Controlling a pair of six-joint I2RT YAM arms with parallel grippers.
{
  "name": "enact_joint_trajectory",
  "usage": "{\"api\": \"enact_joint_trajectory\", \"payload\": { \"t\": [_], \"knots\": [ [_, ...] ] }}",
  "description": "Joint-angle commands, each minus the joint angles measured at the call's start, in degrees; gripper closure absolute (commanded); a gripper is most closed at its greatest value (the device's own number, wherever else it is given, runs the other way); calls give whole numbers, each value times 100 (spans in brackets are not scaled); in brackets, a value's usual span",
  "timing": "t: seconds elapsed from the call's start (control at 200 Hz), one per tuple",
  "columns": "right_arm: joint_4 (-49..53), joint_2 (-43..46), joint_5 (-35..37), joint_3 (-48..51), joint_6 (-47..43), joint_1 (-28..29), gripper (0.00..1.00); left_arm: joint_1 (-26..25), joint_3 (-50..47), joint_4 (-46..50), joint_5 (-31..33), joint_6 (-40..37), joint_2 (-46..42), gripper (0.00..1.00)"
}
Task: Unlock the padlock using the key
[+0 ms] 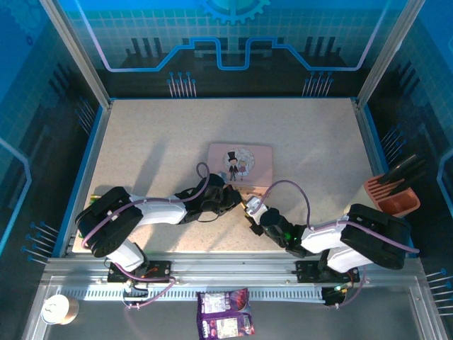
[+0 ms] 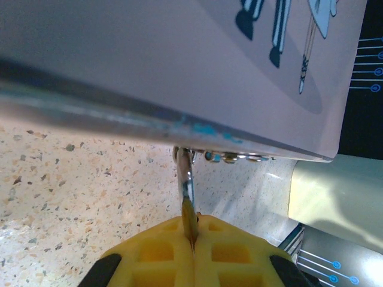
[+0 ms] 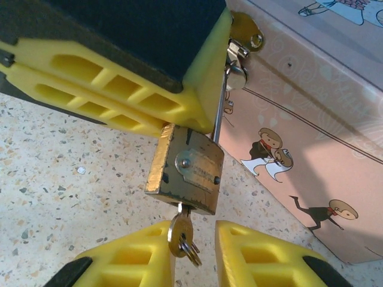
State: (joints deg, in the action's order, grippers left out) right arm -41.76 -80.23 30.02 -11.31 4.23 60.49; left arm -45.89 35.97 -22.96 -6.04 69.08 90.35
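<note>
The brass padlock (image 3: 185,167) hangs by its thin silver shackle (image 3: 220,113) from the hasp of the pink tin (image 3: 311,149). My left gripper (image 2: 192,236) is shut on the padlock (image 2: 190,218), which shows edge-on between its yellow fingers (image 3: 119,78). The small key (image 3: 181,233) sits in the keyhole under the lock body, with a ring hanging from it. My right gripper (image 3: 194,226) is just below the lock. Its jaws are apart on either side of the key, which lies close to the left finger with a gap to the right one. From above, both grippers (image 1: 230,198) (image 1: 249,210) meet at the tin's (image 1: 241,164) near edge.
The tin lies mid-table, with speckled tabletop (image 1: 163,134) around it. An orange holder with dark tools (image 1: 393,193) stands past the right edge. A paper cup (image 1: 56,309) and a purple packet (image 1: 225,315) lie in front of the arm bases.
</note>
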Motion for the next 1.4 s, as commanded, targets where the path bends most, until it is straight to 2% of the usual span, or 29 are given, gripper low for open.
{"api": "enact_joint_trajectory", "payload": {
  "t": [0.0, 0.255, 0.48, 0.826, 1.086, 1.281, 1.396],
  "knots": [
    [-323, -110, 215, -147, 8, 66, 75, 71, 213, -599, -151, 111, -77, 100],
    [-222, -248, 131, -325, 123, 24, 77, 58, 156, -520, -66, 60, -122, 100],
    [-186, -187, 69, -337, 302, -47, 89, 55, 104, -555, -56, 65, -163, 100],
    [25, -5, -335, -394, 799, -232, 95, 54, 65, -651, -78, 88, -73, 100],
    [232, 169, -908, -424, 1371, -551, 100, 61, 90, -622, -74, 79, -10, 100],
    [905, 396, -1642, -565, 1982, -1019, 100, 47, 139, -842, -286, 47, 145, 100],
    [675, 417, -2287, -417, 2390, -1451, 100, 50, 164, -831, -343, 53, 237, 100]
  ]
}}
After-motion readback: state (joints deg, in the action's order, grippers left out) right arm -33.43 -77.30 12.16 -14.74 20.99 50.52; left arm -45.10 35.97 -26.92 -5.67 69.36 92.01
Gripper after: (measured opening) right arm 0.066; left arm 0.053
